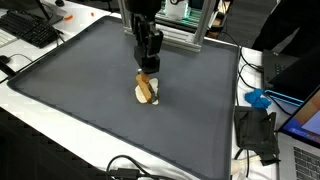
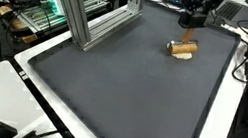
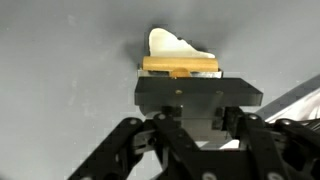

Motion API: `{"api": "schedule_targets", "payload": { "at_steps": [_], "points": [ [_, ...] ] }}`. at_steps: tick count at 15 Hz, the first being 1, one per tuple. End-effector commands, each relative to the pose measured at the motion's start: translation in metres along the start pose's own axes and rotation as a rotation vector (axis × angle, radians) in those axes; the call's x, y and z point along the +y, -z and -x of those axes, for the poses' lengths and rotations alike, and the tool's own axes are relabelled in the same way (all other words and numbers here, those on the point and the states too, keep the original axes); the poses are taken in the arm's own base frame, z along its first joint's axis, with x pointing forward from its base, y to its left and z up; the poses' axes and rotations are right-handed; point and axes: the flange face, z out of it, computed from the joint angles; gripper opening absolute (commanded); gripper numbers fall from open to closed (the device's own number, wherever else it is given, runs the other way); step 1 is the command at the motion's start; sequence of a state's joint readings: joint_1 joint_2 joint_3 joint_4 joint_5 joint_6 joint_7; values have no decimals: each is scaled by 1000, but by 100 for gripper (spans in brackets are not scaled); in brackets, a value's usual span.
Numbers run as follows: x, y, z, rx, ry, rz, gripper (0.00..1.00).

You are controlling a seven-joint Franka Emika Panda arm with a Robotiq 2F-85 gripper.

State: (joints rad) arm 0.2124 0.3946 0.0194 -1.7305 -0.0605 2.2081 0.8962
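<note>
In the wrist view my gripper point(image 3: 200, 118) has its jaws drawn in on the upright handle of a tan wooden roller. Just beyond the fingertips, the roller is over a separate white piece on the grey mat. In both exterior views the gripper point(image 1: 148, 68) point(image 2: 190, 22) hangs straight down over that white piece, holding the roller.
The grey mat point(image 1: 90, 100) covers most of the table. An aluminium frame point(image 2: 97, 19) stands at the back behind the arm. A keyboard point(image 1: 30, 30), cables point(image 1: 125, 168), a black device point(image 1: 258, 135) and a blue item point(image 1: 258, 99) lie off the mat's edges.
</note>
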Motion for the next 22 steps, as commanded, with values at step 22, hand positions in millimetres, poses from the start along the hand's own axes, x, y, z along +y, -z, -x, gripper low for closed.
{"api": "schedule_targets", "payload": {
  "at_steps": [22],
  "points": [
    [2,-33,27,-218,214,-16,27]
  ]
}}
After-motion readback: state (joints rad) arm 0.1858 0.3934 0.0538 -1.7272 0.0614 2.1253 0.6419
